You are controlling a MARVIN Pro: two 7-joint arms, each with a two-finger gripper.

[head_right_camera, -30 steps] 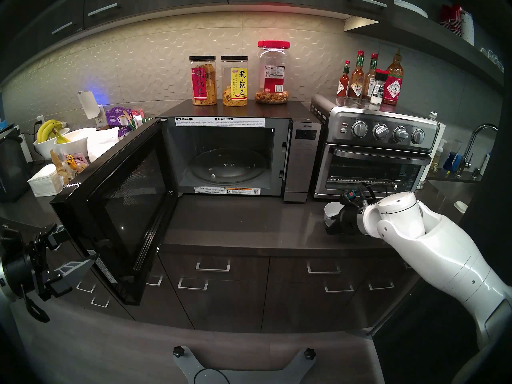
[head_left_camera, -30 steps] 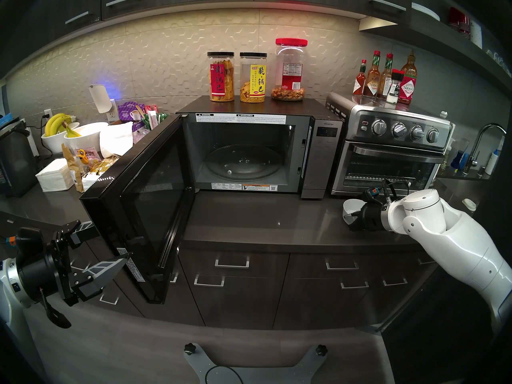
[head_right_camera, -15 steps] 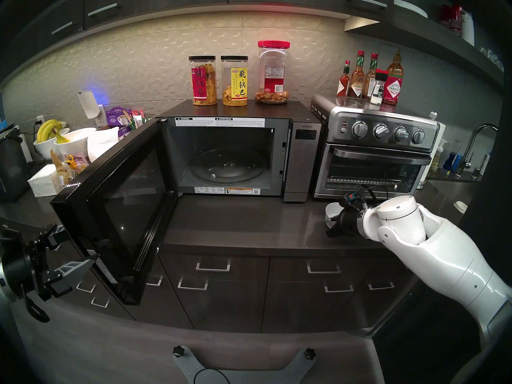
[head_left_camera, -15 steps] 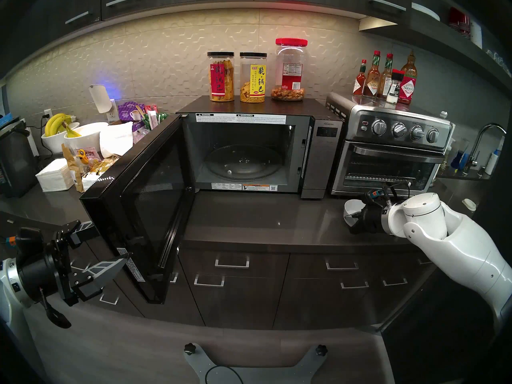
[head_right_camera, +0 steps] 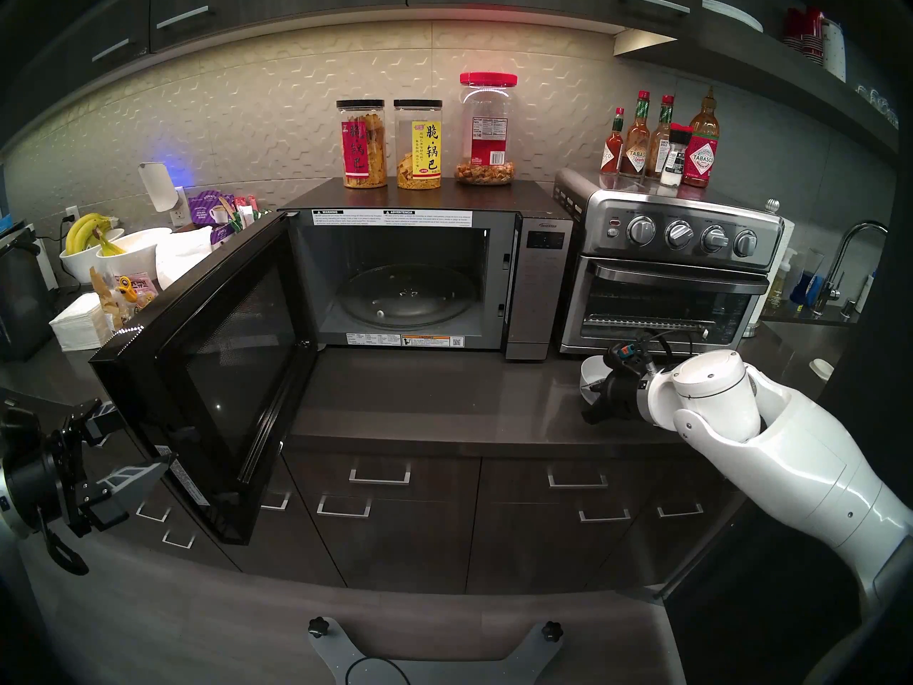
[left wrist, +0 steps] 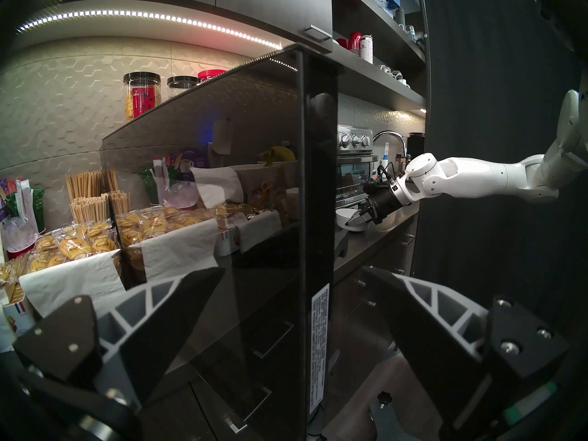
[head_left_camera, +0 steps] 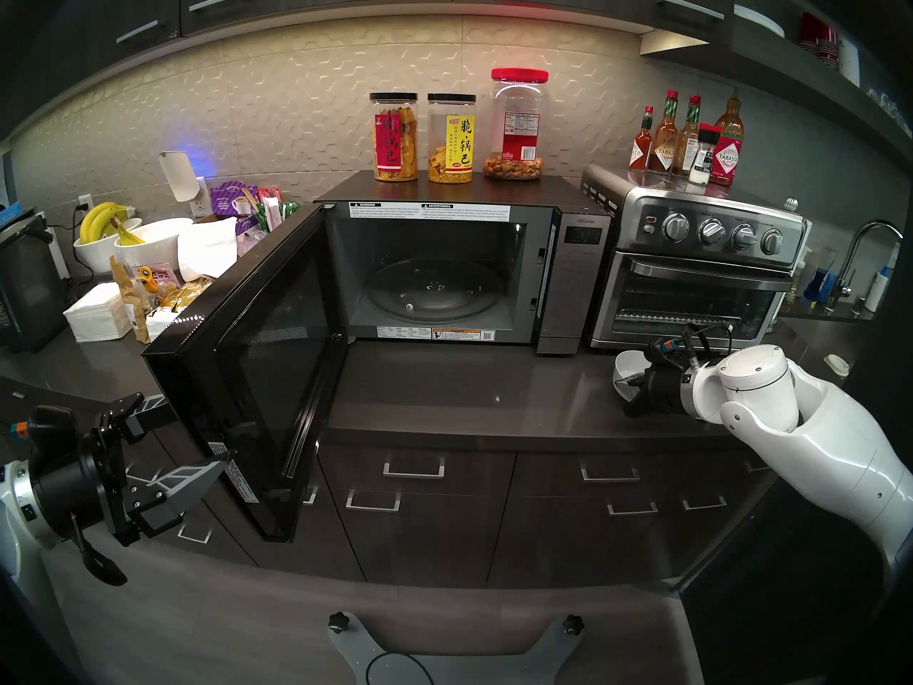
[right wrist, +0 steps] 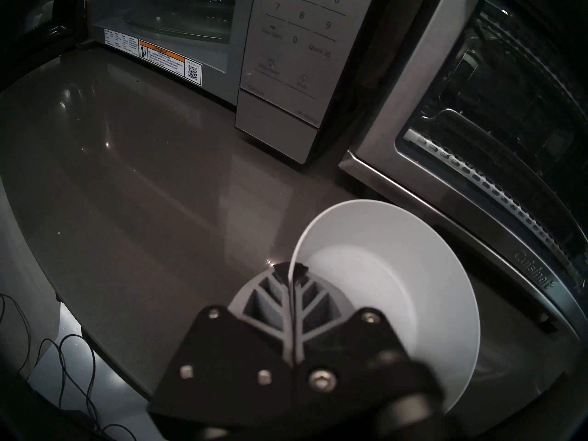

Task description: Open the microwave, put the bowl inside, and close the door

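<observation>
The black microwave stands on the counter, its glass turntable bare. Its door is swung wide open to the left. My left gripper is open and straddles the door's free edge without squeezing it. In front of the toaster oven, my right gripper is shut on the rim of the small white bowl. The head views show the bowl tilted low over the counter, right of the microwave. Whether it still touches the counter I cannot tell.
A steel toaster oven stands right of the microwave, with sauce bottles on top. Three snack jars sit on the microwave. Banana bowls, snack packets and napkins crowd the left counter. A faucet is far right.
My right gripper has risen slightly with the bowl in its grip, tipping it a little more. The left arm and the door have not moved.
</observation>
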